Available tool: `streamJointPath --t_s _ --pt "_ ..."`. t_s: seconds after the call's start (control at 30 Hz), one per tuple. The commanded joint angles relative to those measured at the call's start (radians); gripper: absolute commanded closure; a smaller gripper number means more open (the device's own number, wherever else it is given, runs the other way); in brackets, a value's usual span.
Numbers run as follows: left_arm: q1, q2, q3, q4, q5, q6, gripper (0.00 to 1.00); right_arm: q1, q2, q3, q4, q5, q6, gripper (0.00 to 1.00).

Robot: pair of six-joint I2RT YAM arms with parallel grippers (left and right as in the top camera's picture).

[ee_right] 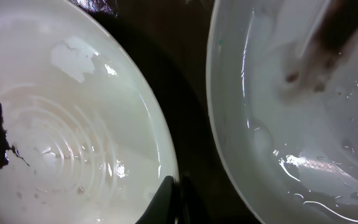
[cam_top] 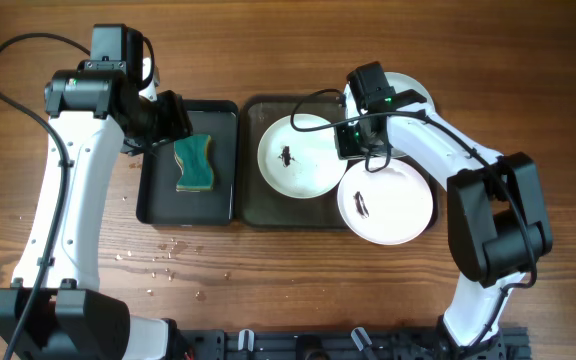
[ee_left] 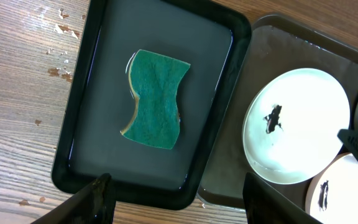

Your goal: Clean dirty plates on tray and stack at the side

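Likely the fetching step — left gripper, partly open and empty above the sponge, must descend; right gripper at plate rim, opening unclear.

Brown wood-grain table; pale flecks scattered on left part; even, soft light.

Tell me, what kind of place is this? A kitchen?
Probably a robot test bench staged for dishwashing: two white-and-black robot arms at a brown wooden table, a wavy green sponge in a small black tray, and smudged round white plates on a grey-green tray.
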Motion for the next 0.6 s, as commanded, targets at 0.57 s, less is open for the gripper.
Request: streamJointPath --t_s 0.57 --pt "-0.005 0.018 -0.356 0.383 -0.023 0.067 0.34 0.004 0.017 -0.004 0.02 0.014 0.01 0.96"
